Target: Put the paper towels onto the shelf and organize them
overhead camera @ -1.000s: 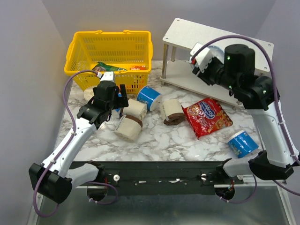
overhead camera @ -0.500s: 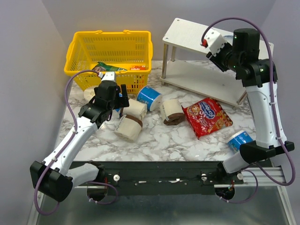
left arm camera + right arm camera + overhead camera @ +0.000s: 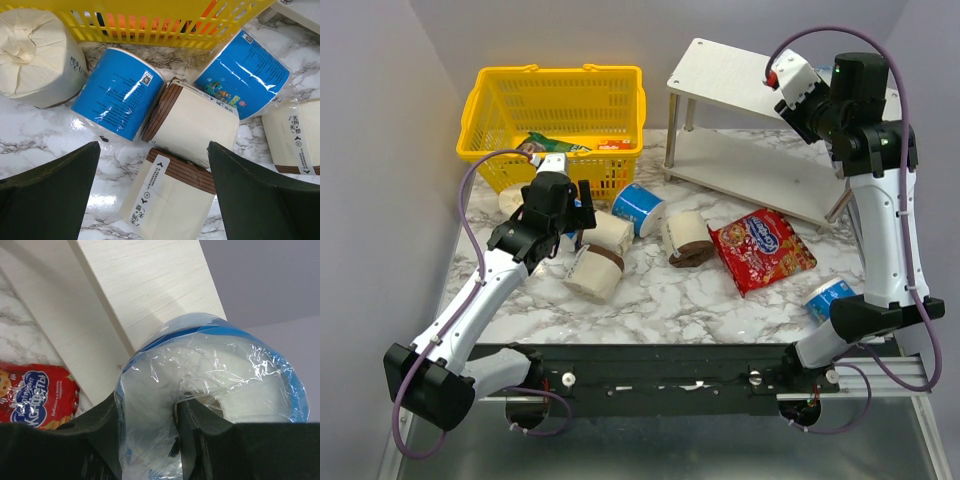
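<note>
Right tool (image 3: pixel 155 440) grips blue-wrapped roll (image 3: pixel 200 370) over shelf (image 3: pixel 145 285) (basket (image 3: pixel 560 70) seemingly holds packets (image 3: pixel 548 143)).

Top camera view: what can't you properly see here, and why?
Top view: the held blue-wrapped roll is hidden behind the right gripper and wrist; the wrist view crops its lower part.
Top view: the right arm covers the shelf top board's right end.
Top view: that arm partly covers the blue roll at the table's right.
Top view: the basket near wall hides most of its contents.
</note>
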Robot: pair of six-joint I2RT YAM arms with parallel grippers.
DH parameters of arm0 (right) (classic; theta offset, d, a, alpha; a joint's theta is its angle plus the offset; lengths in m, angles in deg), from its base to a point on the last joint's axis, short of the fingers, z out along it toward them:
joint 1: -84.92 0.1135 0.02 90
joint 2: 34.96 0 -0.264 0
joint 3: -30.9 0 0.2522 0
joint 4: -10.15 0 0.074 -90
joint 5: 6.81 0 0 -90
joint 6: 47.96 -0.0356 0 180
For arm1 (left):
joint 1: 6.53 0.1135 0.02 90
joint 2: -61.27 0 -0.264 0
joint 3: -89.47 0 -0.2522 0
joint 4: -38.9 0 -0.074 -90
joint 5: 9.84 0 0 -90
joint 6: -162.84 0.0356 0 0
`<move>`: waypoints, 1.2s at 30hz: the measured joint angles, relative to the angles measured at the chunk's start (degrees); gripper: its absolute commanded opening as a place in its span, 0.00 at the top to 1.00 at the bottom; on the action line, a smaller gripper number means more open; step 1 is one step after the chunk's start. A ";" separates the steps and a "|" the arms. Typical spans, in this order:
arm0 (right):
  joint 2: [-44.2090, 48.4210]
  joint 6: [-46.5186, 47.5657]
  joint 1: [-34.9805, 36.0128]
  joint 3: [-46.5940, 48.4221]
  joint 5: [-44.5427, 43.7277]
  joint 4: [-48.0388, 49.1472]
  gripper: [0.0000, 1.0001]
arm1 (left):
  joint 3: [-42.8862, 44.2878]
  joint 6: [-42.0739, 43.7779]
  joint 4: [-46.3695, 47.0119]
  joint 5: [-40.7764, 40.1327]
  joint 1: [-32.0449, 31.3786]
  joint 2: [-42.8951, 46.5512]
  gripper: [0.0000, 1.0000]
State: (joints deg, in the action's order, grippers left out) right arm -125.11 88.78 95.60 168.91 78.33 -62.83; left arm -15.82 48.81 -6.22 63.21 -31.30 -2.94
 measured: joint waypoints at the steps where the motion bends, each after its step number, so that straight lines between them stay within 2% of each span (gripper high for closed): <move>1: -0.26 0.07 -0.20 0.02 0.00 0.46 0.51 | 0.00 0.00 0.00 0.00 0.00 0.00 0.01; 5: -0.57 0.79 -0.59 0.04 -0.20 2.43 0.48 | 0.00 0.00 0.00 0.00 0.00 0.00 0.01; 9: -1.60 1.73 -1.73 0.09 -0.85 7.21 0.40 | 0.00 0.00 0.00 0.00 0.00 0.00 0.01; 16: -3.04 2.45 -3.32 0.63 -1.53 13.55 0.45 | 0.00 0.00 0.00 0.00 0.00 -0.24 0.01; 27: -3.06 1.49 -4.04 2.27 -1.42 17.97 0.38 | 0.00 0.00 0.00 0.02 0.00 -0.70 0.01; 33: 1.11 -2.64 -3.89 -0.87 3.41 20.28 0.27 | 0.00 0.02 0.00 0.02 0.00 -0.74 0.01; 36: 4.81 -5.66 -3.48 -4.66 4.39 22.12 0.28 | 0.00 0.02 0.00 0.02 0.00 -0.74 0.01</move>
State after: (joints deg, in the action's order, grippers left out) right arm -120.30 83.12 92.12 164.26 82.72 -40.71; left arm -15.82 48.83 -6.22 63.23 -31.30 -3.68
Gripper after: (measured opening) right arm 0.724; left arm 0.988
